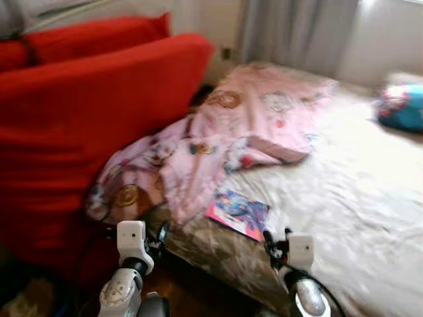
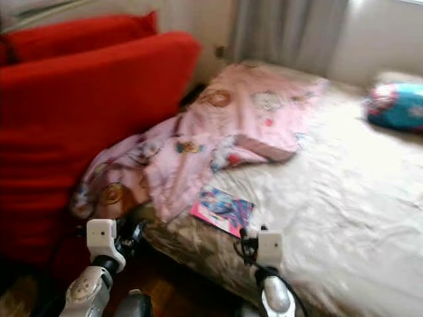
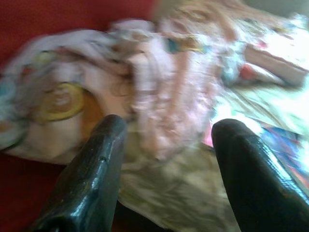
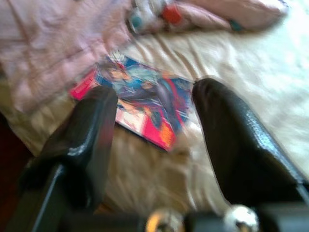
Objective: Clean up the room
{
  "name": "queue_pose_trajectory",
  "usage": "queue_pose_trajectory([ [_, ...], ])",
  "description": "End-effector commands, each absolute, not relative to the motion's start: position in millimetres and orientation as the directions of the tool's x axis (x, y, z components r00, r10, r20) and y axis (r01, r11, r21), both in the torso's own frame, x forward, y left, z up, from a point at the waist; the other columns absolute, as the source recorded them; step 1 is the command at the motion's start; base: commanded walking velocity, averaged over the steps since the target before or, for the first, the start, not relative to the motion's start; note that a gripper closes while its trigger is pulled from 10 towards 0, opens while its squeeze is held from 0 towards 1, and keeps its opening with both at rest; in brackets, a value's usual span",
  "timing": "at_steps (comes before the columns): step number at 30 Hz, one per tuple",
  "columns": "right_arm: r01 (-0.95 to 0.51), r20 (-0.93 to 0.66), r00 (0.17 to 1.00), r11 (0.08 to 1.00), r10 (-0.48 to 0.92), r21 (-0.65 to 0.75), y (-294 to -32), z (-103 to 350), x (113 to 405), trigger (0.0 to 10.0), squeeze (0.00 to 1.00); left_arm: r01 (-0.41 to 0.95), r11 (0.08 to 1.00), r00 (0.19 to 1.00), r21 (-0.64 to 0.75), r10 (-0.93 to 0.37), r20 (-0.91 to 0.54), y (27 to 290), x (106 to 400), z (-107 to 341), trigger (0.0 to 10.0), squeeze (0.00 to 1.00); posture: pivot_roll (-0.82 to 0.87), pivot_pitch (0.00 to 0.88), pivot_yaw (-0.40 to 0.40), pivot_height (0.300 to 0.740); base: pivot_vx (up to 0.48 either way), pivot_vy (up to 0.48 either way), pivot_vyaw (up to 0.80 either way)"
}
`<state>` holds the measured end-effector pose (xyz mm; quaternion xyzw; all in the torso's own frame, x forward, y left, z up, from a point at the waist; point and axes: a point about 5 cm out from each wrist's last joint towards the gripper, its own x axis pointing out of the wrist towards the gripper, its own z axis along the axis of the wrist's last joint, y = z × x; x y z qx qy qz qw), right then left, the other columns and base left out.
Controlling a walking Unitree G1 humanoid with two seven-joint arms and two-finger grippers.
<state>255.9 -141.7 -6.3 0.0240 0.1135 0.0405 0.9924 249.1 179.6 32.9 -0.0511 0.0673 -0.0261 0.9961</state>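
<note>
Blurred throughout. On the bed (image 1: 370, 198), covered in a pale cream sheet, a colourful book (image 1: 238, 212) lying flat near the foot edge, just beside the lower hem of a crumpled pink blanket (image 1: 231, 132) printed with cartoon figures. Blanket spread from the middle of the bed over its left side and bunched against a red sofa (image 1: 79, 112) standing close alongside. Near the far right edge of the bed, a blue and pink cushion (image 1: 401, 105). Behind, grey curtains (image 1: 297, 30).

Left gripper (image 3: 166, 145) raised before the blanket's bunched corner, fingers spread wide, nothing between them, not touching the fabric. Right gripper (image 4: 154, 121) poised near the book, likewise wide apart and empty, book framed between its two black fingers (image 4: 91, 140) in the right wrist view, no contact visible
</note>
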Motion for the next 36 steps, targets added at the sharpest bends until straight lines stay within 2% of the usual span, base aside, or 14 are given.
queue_pose_trajectory([
  [1, -0.073, -0.247, 0.965, 0.995, 0.086, 0.061, -140.7, -10.4, 252.6, 10.0, 0.0, 0.048, 0.992, 0.987, -0.116, -0.065, -0.148, 179.0, 248.5, 31.1, 10.0, 0.0, 0.0, 0.106, -0.048, 0.66, 0.0, 0.0, 0.0],
  [11, -0.077, -0.295, 0.951, 0.995, 0.091, 0.06, -137.6, -14.9, 252.8, 10.0, 0.0, 0.059, 0.991, 0.985, -0.12, -0.077, -0.153, 177.5, 249.9, 32.3, 10.0, 0.0, 0.0, 0.115, -0.042, 0.66, 0.0, 0.0, 0.0],
  [26, -0.082, -0.286, 0.953, 0.995, 0.097, 0.063, -135.3, -15.1, 251.4, 10.0, 0.0, 0.06, 0.992, 0.981, -0.114, -0.079, -0.175, 177.9, 246.3, 28.5, 10.0, 0.0, 0.01, 0.129, -0.039, 0.65, 0.0, 0.0, 0.0],
  [31, -0.097, -0.278, 0.954, 0.993, 0.113, 0.069, -132.7, -14.6, 251.5, 10.0, 0.0, 0.058, 0.992, 0.981, -0.113, -0.078, -0.177, 178.1, 246.6, 28.5, 10.0, 0.0, 0.01, 0.133, -0.038, 0.615, 0.0, 0.0, 0.0],
  [36, -0.095, -0.278, 0.954, 0.993, 0.111, 0.071, -133.8, -14.4, 251.9, 10.0, 0.0, 0.061, 0.992, 0.981, -0.112, -0.081, -0.179, 177.6, 246.8, 28.4, 10.0, 0.0, 0.01, 0.135, -0.039, 0.615, 0.0, 0.0, 0.0],
])
